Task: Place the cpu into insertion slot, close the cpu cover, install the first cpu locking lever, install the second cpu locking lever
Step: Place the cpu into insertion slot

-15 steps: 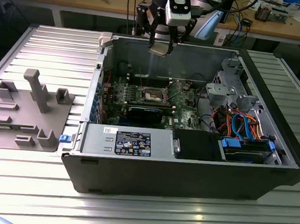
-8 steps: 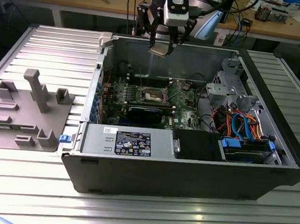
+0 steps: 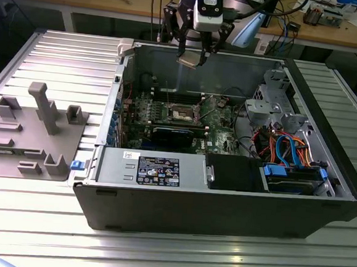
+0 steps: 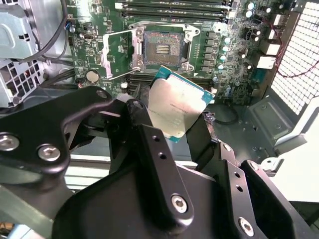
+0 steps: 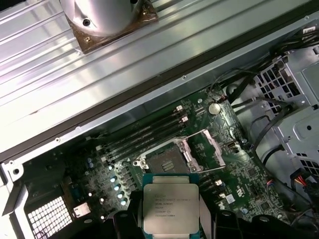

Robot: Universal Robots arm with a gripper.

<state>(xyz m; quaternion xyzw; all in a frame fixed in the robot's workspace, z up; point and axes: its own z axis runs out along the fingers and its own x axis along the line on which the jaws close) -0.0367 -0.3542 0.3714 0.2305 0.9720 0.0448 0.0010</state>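
The first step is in hand: the hand (image 3: 191, 55) pinches the chip (image 3: 187, 61) by two opposite edges, high over the open computer case (image 3: 222, 211) on the desk (image 3: 61, 56). In the exterior view the chip hangs tilted at twelve o'clock from the socket (image 3: 184, 113), well apart from it. Seating it likely calls for levelling and squaring it over the recess. The exterior view gives that height. Both wrist views give the bare socket, and the second wrist view shows the cover (image 4: 108, 57) swung open beside it.
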